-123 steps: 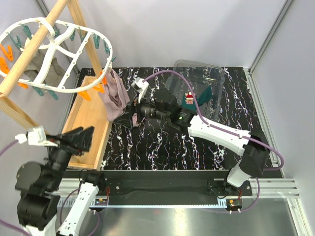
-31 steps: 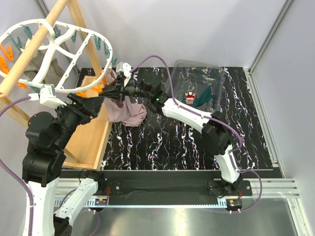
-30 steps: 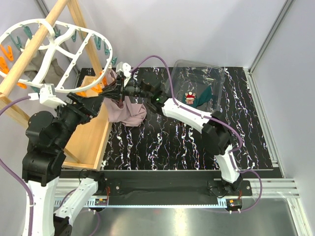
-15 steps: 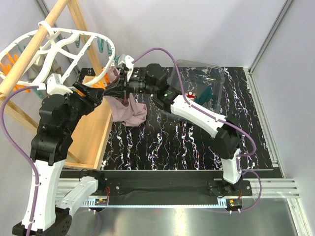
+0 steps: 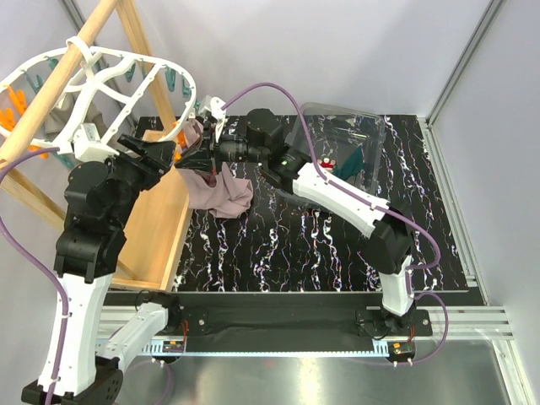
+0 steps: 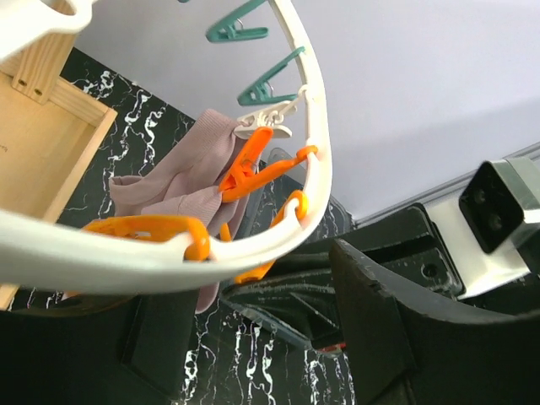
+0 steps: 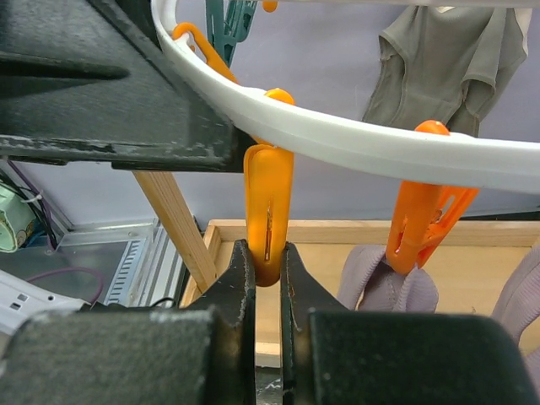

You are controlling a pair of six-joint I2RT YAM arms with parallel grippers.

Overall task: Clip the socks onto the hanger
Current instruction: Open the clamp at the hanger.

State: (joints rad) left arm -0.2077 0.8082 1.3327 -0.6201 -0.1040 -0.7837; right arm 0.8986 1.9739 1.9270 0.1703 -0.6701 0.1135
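The white oval hanger [image 5: 110, 76] hangs tilted on the wooden pole at the upper left. Teal and orange pegs dangle from its rim [image 6: 314, 126]. My right gripper [image 7: 268, 268] is shut on one orange peg [image 7: 268, 202] under the rim, at the hanger's near-right edge [image 5: 192, 152]. My left gripper [image 5: 164, 154] stands open just beside it. The rim lies across its left finger [image 6: 160, 337], and nothing is clamped between the fingers. The dark teal socks [image 5: 349, 159] lie in the clear bin, one showing a small red figure [image 5: 323, 164].
A mauve cloth [image 5: 221, 190] hangs from an orange peg [image 7: 422, 228] on the same rim. A grey cloth [image 7: 447, 67] hangs further round. The wooden pole frame [image 5: 51, 93] and a wooden tray [image 5: 152, 228] stand at the left, the clear bin [image 5: 342, 122] at the back right.
Over the last four seconds both arms rose to the hanger's rim and the hanger tilted, its near side lifted. In the last half second little has moved.
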